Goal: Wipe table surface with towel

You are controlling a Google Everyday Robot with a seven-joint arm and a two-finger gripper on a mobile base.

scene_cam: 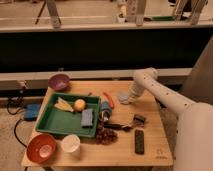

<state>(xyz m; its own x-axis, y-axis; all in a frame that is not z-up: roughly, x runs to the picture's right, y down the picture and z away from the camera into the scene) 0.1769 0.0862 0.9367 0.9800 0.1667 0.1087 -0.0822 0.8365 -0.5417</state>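
Note:
The small grey-blue towel [122, 98] lies on the light wooden table surface [156, 131], toward its back right. My gripper [128, 98] comes down from the white arm on the right and presses on the towel's right side, shut on it. The fingertips are hidden behind the wrist.
Left of the towel lie a red-orange item [109, 100] and a blue can [105, 108]. A green tray [55, 125] holds an orange [79, 104], a yellow item and a blue-grey sponge [87, 117]. Also on the table: purple bowl [59, 81], red bowl [41, 147], white cup [70, 143], grapes [105, 134], black remote [139, 141].

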